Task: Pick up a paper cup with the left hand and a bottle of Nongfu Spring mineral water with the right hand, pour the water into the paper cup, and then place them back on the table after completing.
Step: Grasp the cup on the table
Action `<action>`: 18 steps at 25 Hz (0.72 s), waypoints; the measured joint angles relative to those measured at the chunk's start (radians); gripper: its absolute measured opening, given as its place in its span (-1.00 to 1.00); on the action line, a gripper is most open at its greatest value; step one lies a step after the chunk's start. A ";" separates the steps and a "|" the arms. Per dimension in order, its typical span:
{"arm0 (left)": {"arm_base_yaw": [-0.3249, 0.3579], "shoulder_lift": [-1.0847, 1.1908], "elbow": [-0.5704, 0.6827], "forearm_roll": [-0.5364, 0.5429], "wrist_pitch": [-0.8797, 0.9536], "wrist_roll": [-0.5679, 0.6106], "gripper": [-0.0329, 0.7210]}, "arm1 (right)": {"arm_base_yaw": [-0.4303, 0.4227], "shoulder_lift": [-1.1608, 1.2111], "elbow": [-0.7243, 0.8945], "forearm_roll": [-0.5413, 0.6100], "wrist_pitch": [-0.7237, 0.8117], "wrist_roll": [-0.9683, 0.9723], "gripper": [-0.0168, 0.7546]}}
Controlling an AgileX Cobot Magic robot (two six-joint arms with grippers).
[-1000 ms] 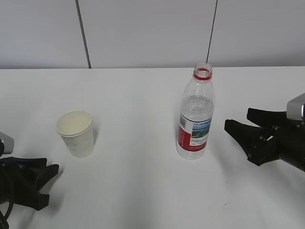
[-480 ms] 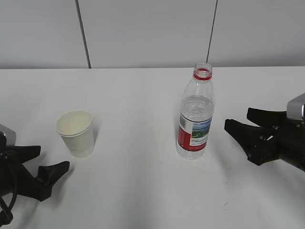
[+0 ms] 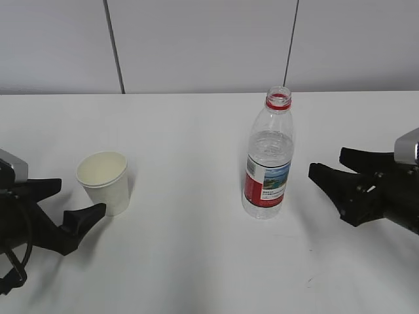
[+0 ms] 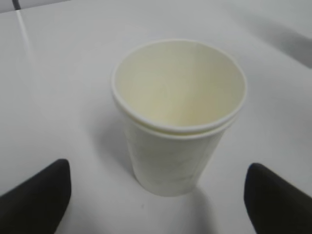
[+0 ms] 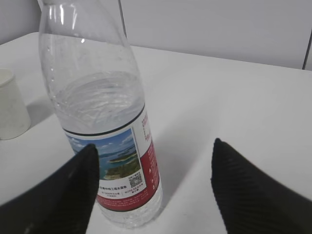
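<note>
An empty white paper cup [image 3: 103, 182] stands upright on the white table [image 3: 196, 124] at the left. My left hand's gripper [image 3: 80, 196] is open and reaches in from the left, its near finger just beside the cup's base. In the left wrist view the cup [image 4: 178, 122] stands between and just beyond the spread fingertips [image 4: 48, 185]. The uncapped Nongfu Spring bottle [image 3: 269, 157] stands right of centre, holding clear water [image 3: 269, 145] above its red label. My right hand's gripper [image 3: 327, 162] is open, a little right of it. In the right wrist view the bottle [image 5: 105, 131] stands by the left finger.
A pale wall with two dark vertical seams [image 3: 114, 46] runs behind the table's far edge. The cup also shows at the left edge of the right wrist view [image 5: 9, 105]. White tabletop lies between the cup and the bottle.
My left gripper has moved right and forward to the cup, its jaws spread. The right gripper, the bottle and the cup have not moved.
</note>
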 joint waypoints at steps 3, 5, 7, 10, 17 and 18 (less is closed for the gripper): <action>0.000 0.000 -0.007 0.010 0.001 0.000 0.82 | 0.000 0.000 0.000 0.002 0.000 0.000 0.42; 0.000 0.000 -0.023 0.017 0.000 0.000 0.81 | 0.000 0.000 0.000 0.003 0.000 0.000 0.42; 0.000 0.002 -0.040 0.029 0.000 0.000 0.79 | 0.000 0.000 0.000 0.006 0.000 0.000 0.42; 0.000 0.022 -0.071 0.050 0.000 -0.016 0.77 | 0.000 0.000 0.000 0.012 -0.004 0.000 0.42; -0.081 0.117 -0.149 0.045 0.000 -0.029 0.71 | 0.000 0.000 0.000 0.027 -0.004 0.000 0.42; -0.101 0.130 -0.164 0.032 0.000 -0.029 0.71 | 0.000 0.000 0.000 0.028 -0.004 0.000 0.42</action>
